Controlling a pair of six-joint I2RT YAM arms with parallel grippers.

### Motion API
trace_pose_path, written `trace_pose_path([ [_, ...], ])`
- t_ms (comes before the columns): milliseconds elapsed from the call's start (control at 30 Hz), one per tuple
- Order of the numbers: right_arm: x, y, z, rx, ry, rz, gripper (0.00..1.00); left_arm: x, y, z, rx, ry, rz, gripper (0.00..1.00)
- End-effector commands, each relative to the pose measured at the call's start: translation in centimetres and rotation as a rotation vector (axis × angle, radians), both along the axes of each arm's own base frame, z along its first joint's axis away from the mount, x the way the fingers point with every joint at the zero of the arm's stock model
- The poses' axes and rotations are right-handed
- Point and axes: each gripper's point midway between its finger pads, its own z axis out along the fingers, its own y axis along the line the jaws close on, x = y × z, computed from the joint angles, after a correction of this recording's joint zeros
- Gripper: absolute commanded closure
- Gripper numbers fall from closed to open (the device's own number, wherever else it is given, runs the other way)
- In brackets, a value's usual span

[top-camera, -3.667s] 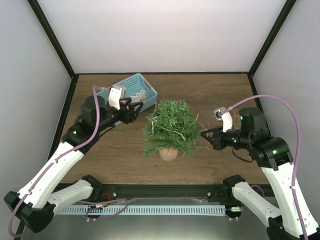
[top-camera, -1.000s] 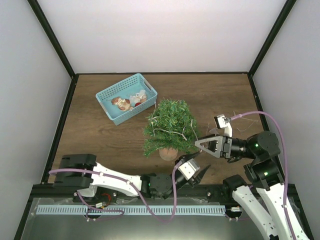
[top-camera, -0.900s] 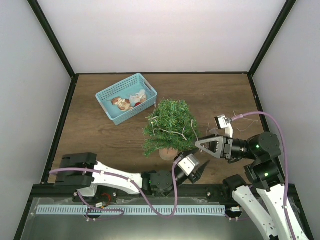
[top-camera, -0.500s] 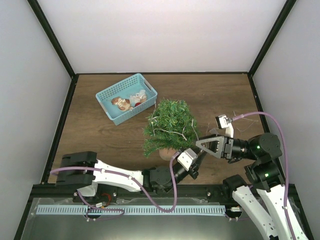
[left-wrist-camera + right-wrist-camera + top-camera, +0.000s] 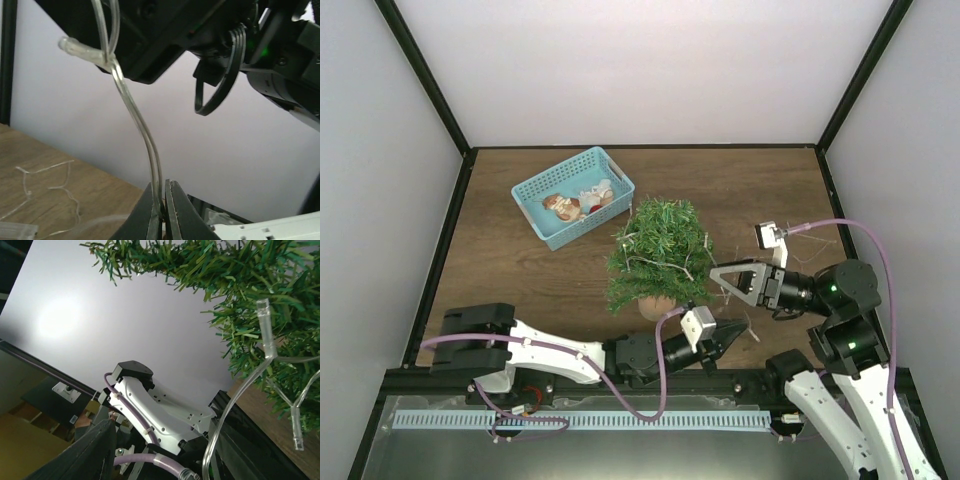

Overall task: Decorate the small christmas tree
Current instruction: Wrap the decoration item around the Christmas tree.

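Observation:
The small christmas tree (image 5: 660, 250) stands mid-table in its brown pot (image 5: 657, 306), with a clear light string (image 5: 667, 263) draped over it. My left gripper (image 5: 734, 331) reaches low across the front, right of the pot. It is shut on a strand of the light string (image 5: 135, 117), pinched at the fingertips of the left gripper (image 5: 162, 192). My right gripper (image 5: 717, 283) hovers open at the tree's right side, just above the left one. In the right wrist view the light string (image 5: 227, 417) runs from the tree (image 5: 260, 285) down past the inner side of one finger of the right gripper (image 5: 162, 440).
A light-blue basket (image 5: 533, 193) with ornaments sits at the back left. Loose light string (image 5: 47, 187) lies on the wood. The left arm (image 5: 550, 350) stretches along the table's front edge. A black frame and white walls surround the table.
My left gripper has slid right and down beneath the right gripper and its jaws have closed on the light string. The right gripper has edged slightly up and back.

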Motion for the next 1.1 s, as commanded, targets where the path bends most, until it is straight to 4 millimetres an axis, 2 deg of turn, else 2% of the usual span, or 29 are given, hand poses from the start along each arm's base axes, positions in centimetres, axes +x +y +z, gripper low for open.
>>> trace_pose_path([
  [0, 0.3, -0.3, 1.4, 0.011, -0.056, -0.041, 0.47, -1.0, 0.5, 1.4, -0.092, 0.059, -0.084, 0.96],
  [133, 0.5, -0.3, 1.1, 0.004, -0.049, -0.05, 0.47, -1.2, 0.8, 1.2, -0.095, 0.061, -0.099, 0.96],
  [233, 0.5, -0.3, 0.9, -0.003, -0.047, -0.054, 0.47, -1.1, 1.7, 0.0, -0.059, 0.106, -0.097, 0.96],
  [367, 0.9, -0.5, -0.3, -0.058, -0.067, -0.092, 0.47, -0.7, 4.2, -2.0, 0.001, 0.174, -0.069, 0.96],
  [433, 1.6, -0.6, -1.6, -0.094, -0.047, -0.126, 0.47, -0.3, 5.8, -2.1, 0.019, 0.199, -0.042, 0.96],
  [600, 1.8, -0.5, -3.5, -0.104, -0.022, -0.122, 0.48, 0.8, 9.1, -3.2, 0.07, 0.259, 0.029, 0.96],
  [867, 2.4, -1.0, -4.9, -0.173, -0.044, -0.178, 0.51, 2.5, 14.2, -5.1, 0.134, 0.347, 0.154, 0.96],
  [967, 2.7, -1.3, -4.7, -0.191, -0.072, -0.208, 0.51, 2.4, 15.3, -5.5, 0.157, 0.347, 0.151, 0.96],
  [1067, 3.3, -1.5, -4.7, -0.221, -0.119, -0.245, 0.51, 1.0, 15.1, -4.9, 0.169, 0.28, 0.055, 0.96],
])
